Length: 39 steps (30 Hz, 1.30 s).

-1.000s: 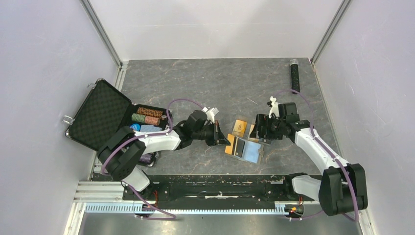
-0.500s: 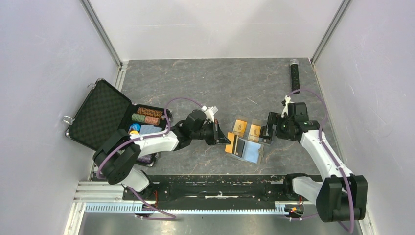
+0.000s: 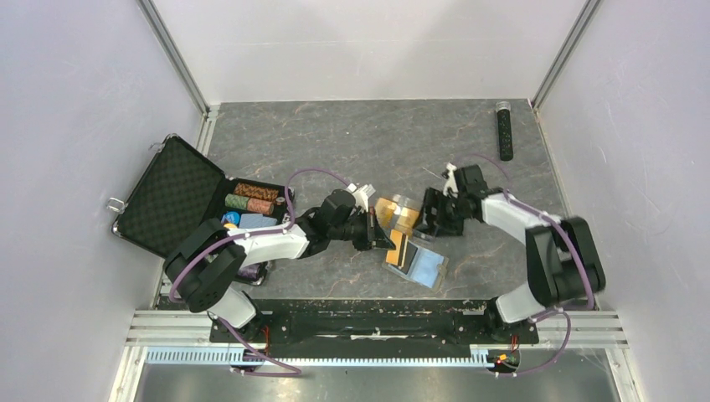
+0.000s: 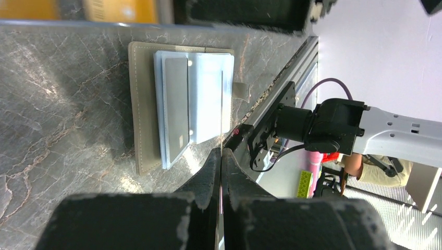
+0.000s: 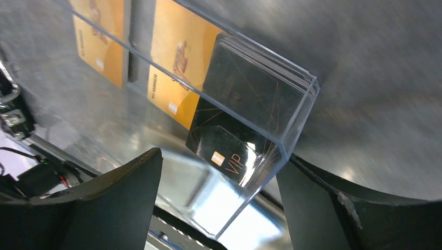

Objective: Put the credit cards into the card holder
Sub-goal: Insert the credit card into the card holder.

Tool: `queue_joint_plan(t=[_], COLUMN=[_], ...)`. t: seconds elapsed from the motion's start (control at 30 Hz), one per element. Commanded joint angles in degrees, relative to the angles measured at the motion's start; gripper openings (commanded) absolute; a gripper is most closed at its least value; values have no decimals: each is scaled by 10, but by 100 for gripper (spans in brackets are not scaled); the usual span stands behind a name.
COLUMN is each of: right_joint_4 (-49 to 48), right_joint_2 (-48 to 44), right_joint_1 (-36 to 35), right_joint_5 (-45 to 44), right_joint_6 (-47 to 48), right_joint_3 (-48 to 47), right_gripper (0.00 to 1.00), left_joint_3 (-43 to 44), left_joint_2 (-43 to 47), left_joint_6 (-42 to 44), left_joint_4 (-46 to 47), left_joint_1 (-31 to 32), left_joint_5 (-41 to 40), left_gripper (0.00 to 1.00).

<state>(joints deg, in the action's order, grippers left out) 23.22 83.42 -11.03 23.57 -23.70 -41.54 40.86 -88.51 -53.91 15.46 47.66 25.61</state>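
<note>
Top view: left gripper (image 3: 386, 239) is pressed together on one credit card (image 3: 397, 245), held on edge. The card holder (image 3: 425, 266) lies open on the table (image 3: 335, 142) just ahead of its fingertips, light blue inside up. Right gripper (image 3: 429, 216) is spread wide at one end of a clear box (image 3: 400, 209), just beyond the left gripper's tips. An open chip case (image 3: 172, 197) sits well behind the left gripper.

Left wrist: fingers (image 4: 211, 166) pinch the thin card edge-on, and it reaches over the card holder (image 4: 138, 114).

Right wrist: gripper (image 5: 219, 161) spread, with a corner of the clear box (image 5: 292, 83) between the fingers; cannot tell if they touch it. Orange-gold credit cards (image 5: 172, 78) and a black VIP card (image 5: 234, 120) show through it.
</note>
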Motion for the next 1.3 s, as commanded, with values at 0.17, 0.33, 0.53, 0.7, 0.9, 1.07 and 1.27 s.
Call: queue_joint_plan(t=[0.17, 0.33, 0.53, 0.7, 0.9, 1.07, 1.27], right_joint_4=[-137, -74, 15, 84, 96, 100, 99], right_joint_2=[162, 86, -74, -172, -218, -219, -221], right_joint_1=[-78, -64, -22, -8, -7, -7, -7], right_joint_5=[82, 26, -7, -26, -23, -24, -18], right_joint_6=[-63, -30, 15, 37, 31, 41, 44], right_joint_3=[-203, -155, -9, 67, 128, 138, 149], right_gripper=[84, 86, 86, 85, 81, 70, 60], left_joint_3=[-4, 14, 45, 66, 83, 98, 116], left_joint_2=[-2, -28, -81, -119, -149, -171, -177], left_joint_6=[-11, 0, 25, 56, 84, 91, 100], left_joint_4=[24, 26, 26, 22, 18, 23, 14], left_joint_1=[3, 8, 24, 25, 25, 25, 25], left_joint_5=[-16, 2, 20, 33, 46, 64, 67], left_gripper=[2, 2, 2, 2, 2, 2, 2])
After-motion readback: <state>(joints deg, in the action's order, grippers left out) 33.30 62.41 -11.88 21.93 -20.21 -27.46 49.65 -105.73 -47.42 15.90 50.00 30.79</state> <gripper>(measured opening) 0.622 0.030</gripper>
